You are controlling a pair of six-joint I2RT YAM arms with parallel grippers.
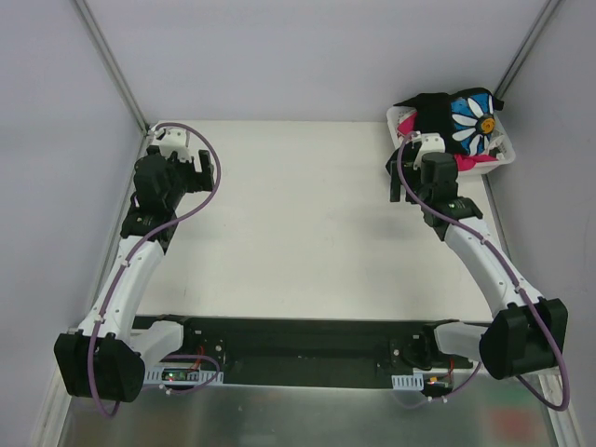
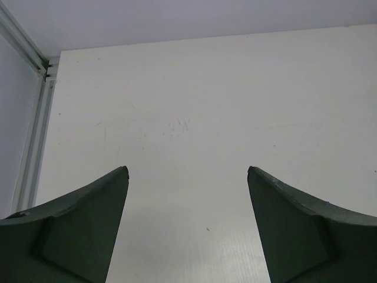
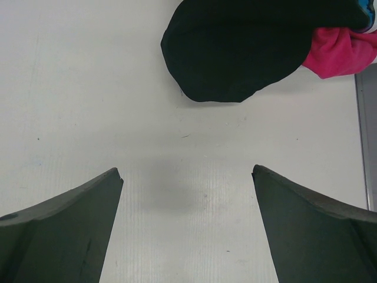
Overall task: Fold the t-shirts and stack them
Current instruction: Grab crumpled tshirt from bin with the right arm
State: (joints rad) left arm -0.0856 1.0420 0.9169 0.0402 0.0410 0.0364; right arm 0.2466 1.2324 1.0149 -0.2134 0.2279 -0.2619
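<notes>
Two robot arms reach over a white table (image 1: 307, 214), seen from overhead. At the upper right of that frame a white lattice basket (image 1: 507, 149) sits in the table's far corner. A black t-shirt (image 1: 438, 110) with a white-and-blue daisy print is heaped in it and spills over its rim, and a bright pink t-shirt (image 1: 475, 163) pokes out beneath.

The right gripper (image 1: 399, 182) hangs just beside the basket, its jaws spread wide and holding nothing. In the right wrist view the gripper (image 3: 187, 171) frames bare table, with black cloth (image 3: 235, 53) bulging at top centre and pink cloth (image 3: 341, 53) at the upper right.

The left gripper (image 1: 207, 169) is at the upper left, well apart from the shirts. In its wrist view the gripper (image 2: 187, 171) also stands apart, empty, over bare table.
</notes>
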